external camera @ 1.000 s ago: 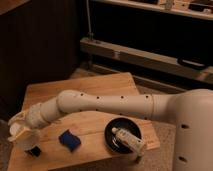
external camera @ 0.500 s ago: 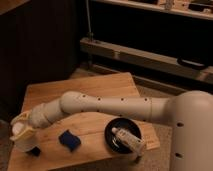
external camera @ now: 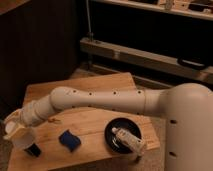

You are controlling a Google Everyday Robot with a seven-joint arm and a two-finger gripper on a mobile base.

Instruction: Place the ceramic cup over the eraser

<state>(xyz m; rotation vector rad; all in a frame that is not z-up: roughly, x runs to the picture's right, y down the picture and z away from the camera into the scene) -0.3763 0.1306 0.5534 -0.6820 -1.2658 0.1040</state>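
The white ceramic cup (external camera: 21, 138) is held at the table's front left corner, tilted, its lower part just left of the eraser. The eraser (external camera: 34, 149) is a small black block on the wood; the cup is held well higher up, not touching it. My gripper (external camera: 15, 128) is at the far left end of the long white arm and is shut on the cup's upper part from the side. The cup is beside the eraser, not over it.
A blue wavy-edged pad (external camera: 69, 140) lies right of the eraser. A black round bowl (external camera: 113, 134) holding a white tube-like object (external camera: 129, 140) sits at the front right. A small orange piece (external camera: 54, 120) lies under the arm. The wooden table (external camera: 90, 85) drops off close by at left and front.
The gripper with the cup has shifted slightly. Everything else has stayed in place.
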